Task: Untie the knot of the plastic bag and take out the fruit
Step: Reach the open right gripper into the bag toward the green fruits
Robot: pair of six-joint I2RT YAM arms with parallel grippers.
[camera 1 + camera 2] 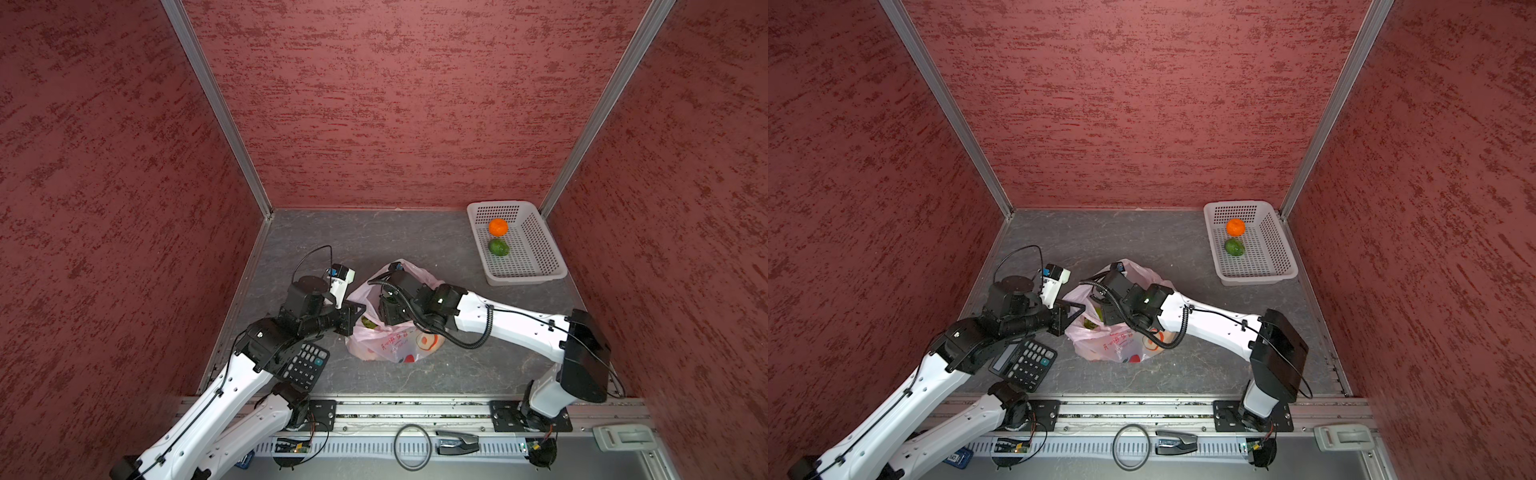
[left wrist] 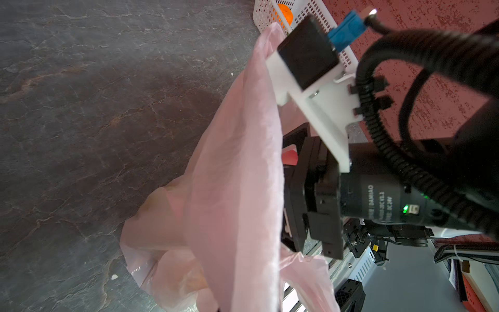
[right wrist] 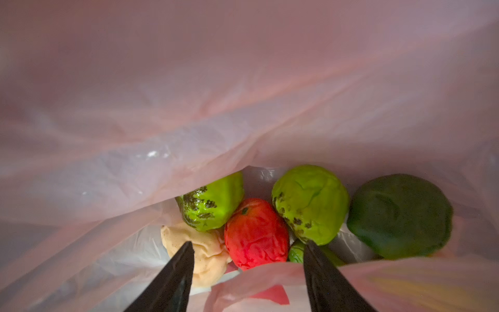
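The bag (image 1: 386, 345) sits on the table (image 1: 457, 332) with its mouth open and its printed side facing the arms' bases. The left gripper (image 1: 353, 322) is at the bag's left rim, closed on the pink film. The film runs up taut towards it and hides its fingertips in the left wrist view.

The right gripper (image 3: 248, 243) reaches down inside the bag. Its jaws are spread wide and hold nothing, and the two black fingers (image 3: 183, 270) stand on either side of a red fruit (image 3: 255, 233).

The other fruit lies around the red one at the bottom of the bag:
- Two bright green pieces (image 3: 213, 206) (image 3: 310, 202) are just beyond it.
- A dark green one (image 3: 399, 216) is off to one side.
- A beige piece (image 3: 199, 256) touches it on the other side.

In both top views a white basket (image 1: 552, 266) stands well behind and to the right of the bag, holding an orange (image 1: 498, 227) and a green fruit (image 1: 498, 247). A calculator (image 1: 305, 361) lies just in front of the bag, to its left, partly under the left arm.
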